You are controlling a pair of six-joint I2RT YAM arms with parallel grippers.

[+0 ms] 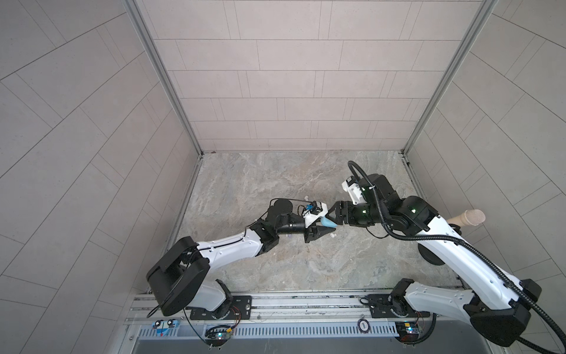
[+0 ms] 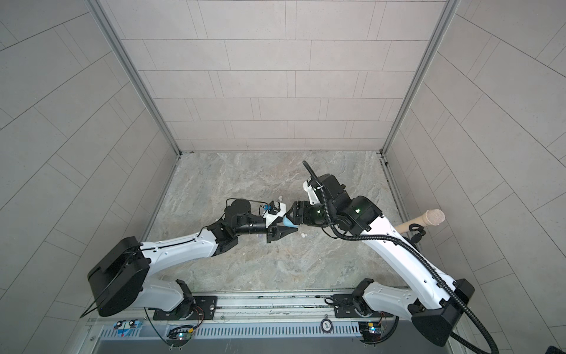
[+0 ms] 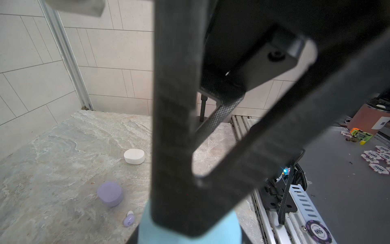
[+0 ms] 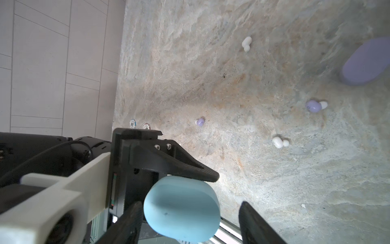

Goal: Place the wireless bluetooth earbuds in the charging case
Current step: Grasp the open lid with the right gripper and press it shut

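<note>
My left gripper (image 1: pixel 325 221) is shut on a light blue charging case (image 1: pixel 329 223) (image 4: pixel 181 209), held above the middle of the marble table; one of my right gripper's fingers (image 3: pixel 175 169) fills the left wrist view. My right gripper (image 1: pixel 335 216) (image 4: pixel 190 224) stands open around the far end of that case, with a gap on one side. On the table lie two lilac earbuds (image 4: pixel 313 106) (image 4: pixel 200 122) and two white earbuds (image 4: pixel 278 142) (image 4: pixel 246 43). A closed lilac case (image 3: pixel 110 194) and a closed white case (image 3: pixel 134 156) also rest there.
Two poker chips (image 4: pixel 132 123) lie by the table's edge near the wall. More chips (image 3: pixel 377 160) and small items sit on the grey surface beyond the rail. A tan cylinder (image 1: pixel 468 218) pokes in past the right arm. Tiled walls enclose three sides.
</note>
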